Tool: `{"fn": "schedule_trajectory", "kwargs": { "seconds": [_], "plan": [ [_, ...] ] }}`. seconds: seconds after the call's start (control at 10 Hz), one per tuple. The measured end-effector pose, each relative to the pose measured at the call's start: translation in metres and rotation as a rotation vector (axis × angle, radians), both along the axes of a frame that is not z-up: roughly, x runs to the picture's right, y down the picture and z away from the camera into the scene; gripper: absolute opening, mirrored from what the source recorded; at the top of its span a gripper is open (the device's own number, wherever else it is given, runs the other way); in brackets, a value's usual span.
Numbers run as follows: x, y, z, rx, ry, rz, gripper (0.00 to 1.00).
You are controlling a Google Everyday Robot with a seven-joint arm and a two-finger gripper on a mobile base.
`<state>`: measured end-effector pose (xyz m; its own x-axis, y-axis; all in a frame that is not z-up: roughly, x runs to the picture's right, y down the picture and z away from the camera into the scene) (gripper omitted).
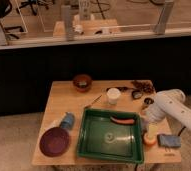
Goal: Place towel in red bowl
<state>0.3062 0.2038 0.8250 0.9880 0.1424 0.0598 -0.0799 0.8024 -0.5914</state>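
Since the towel seems to lie on the table just beside the right rim of the green tray, partly hidden under the arm's end, the gripper above it, fingers spread wide and holding nothing, should probably drop straight down and pinch the cloth's bunched middle, not a loose edge. The orange object and blue sponge sit near, so the descent must stay tight. The red bowl stands well apart at the table's far edge. I would carry the cloth high past the white cup and release over the bowl's centre.
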Motion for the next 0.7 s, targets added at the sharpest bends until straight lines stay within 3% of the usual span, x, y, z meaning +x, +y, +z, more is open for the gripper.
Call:
{"fn": "schedule_trajectory", "kwargs": {
  "seconds": [0.7],
  "plan": [
    [0.0047,-0.0051,-0.0102,-0.003,0.005,0.001,0.80]
  ]
}}
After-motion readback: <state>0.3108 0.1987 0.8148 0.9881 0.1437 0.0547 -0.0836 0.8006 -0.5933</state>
